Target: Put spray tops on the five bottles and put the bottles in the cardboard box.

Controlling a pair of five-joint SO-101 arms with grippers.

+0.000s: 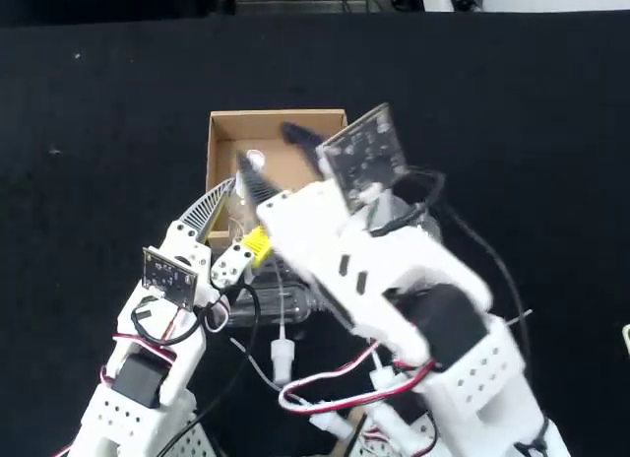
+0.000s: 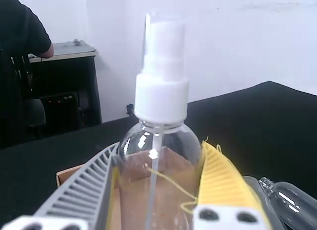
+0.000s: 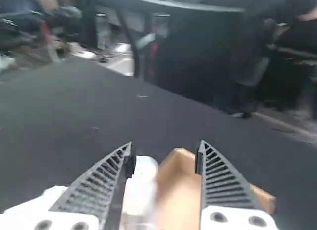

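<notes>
**Left tool grips capped bottle at the cardboard box; right tool spread open at its top**

The left tool [image 2: 159,149] is closed on a clear bottle [image 2: 148,190], with the grey finger on one side of the body and the yellow finger on the other. The bottle stands upright with a white spray top [image 2: 162,91] seated on its neck. It is held at the near edge of the cardboard box [image 1: 276,117], with its top over the box's opening.

The right tool [image 3: 166,150] is part open over the same box and grips nothing. The white spray top lies between its fingers, close against one of them; whether they touch cannot be told.

On the black desk [image 1: 512,132], just nearer the arms than the box, a second bottle [image 1: 285,301] lies on its side without a top. A loose spray top [image 1: 283,357] lies just beyond it, farther from the box.
</notes>
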